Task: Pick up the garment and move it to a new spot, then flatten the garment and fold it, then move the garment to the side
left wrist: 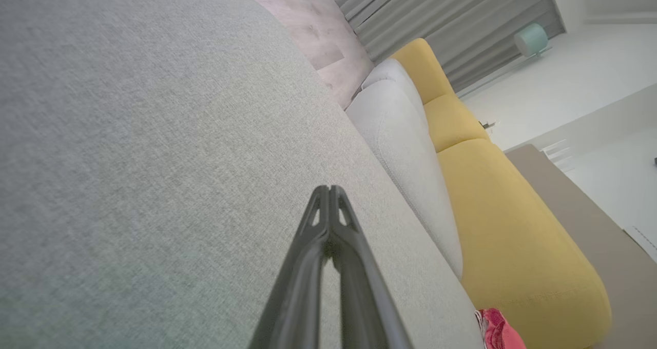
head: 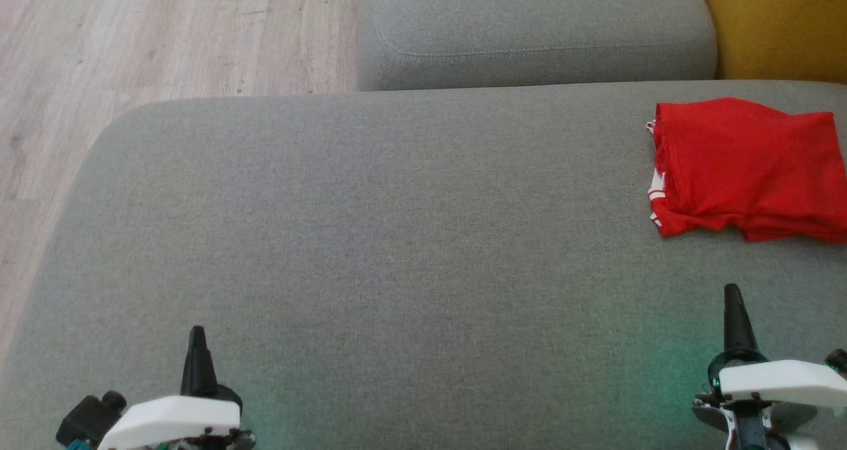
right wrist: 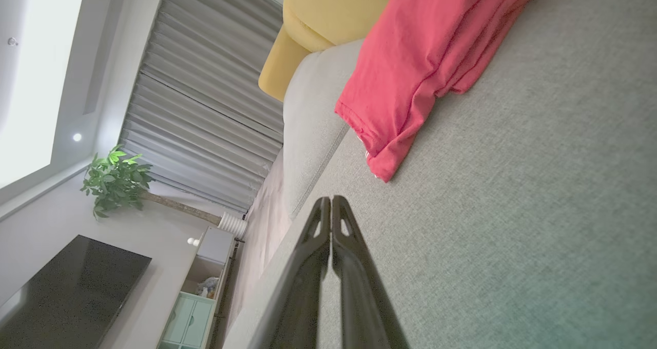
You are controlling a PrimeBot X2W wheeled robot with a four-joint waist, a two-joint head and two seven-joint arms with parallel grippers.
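Both arms sit low over the grey seat cushion (head: 397,238), fingers pointing forward across it. Left gripper (head: 196,334): the two dark fingers are pressed together tip to tip with nothing between them, and its wrist view shows the same over bare fabric. Right gripper (head: 731,292): likewise closed tight and empty, with the tips just above the cloth. The red garment (head: 748,169) lies folded into a rough rectangle on the same cushion, ahead of the right gripper and a little to its outer side. It is near the fingertips but apart from them, with a strip of bare grey cloth between. From the left gripper it is well apart, ahead and far to the right. White trim shows along the garment edge nearest the left gripper, and stacked layers show at its near edge. A yellow cushion (head: 774,20) sits beyond the garment. A second grey cushion (head: 529,26) lies ahead, between the two grippers. Pale wooden floor (head: 132,40) shows ahead of the left gripper and to its outer side. A faint green glow marks the fabric beside each gripper.
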